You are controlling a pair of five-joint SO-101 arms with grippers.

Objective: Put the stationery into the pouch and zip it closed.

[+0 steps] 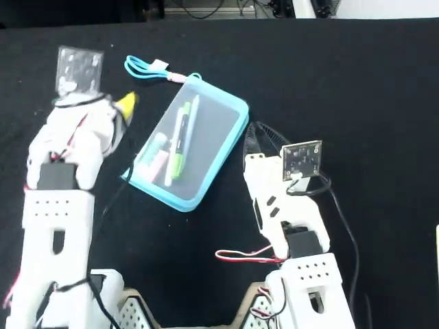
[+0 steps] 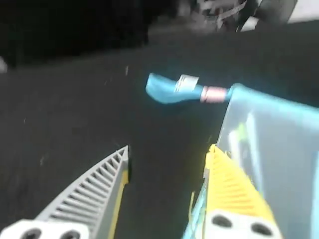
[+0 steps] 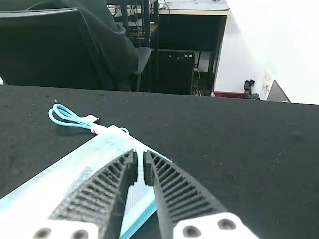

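Left gripper [image 2: 168, 152]: gapes wide, grips nothing, hangs over the black table [image 1: 343, 82] just beside the pouch [image 1: 212, 137], near the end that carries the strap. Shows one grey finger [image 2: 99, 191] and one yellow finger [image 2: 232, 189], the yellow one close by the pouch's pale blue edge.

Right gripper [image 3: 139, 155]: sits pinched down to a thin slit, with nothing visible between the black fingers. Hovers at the pouch's opposite long edge; may or may not touch it, cannot tell.

Pouch: lies flat and slanted on the table between the two arms, with a pale blue rim and a clear front. Holds the stationery already: a green highlighter [image 1: 180, 147] beside a light blue pen [image 1: 193, 116], plus a pink piece [image 1: 159, 164] and a mint piece [image 1: 156, 144] toward the nearer end. Trails a blue wrist strap [image 1: 140, 68] with a white tag from its far corner, looped on the table. Zip open or closed: cannot tell.
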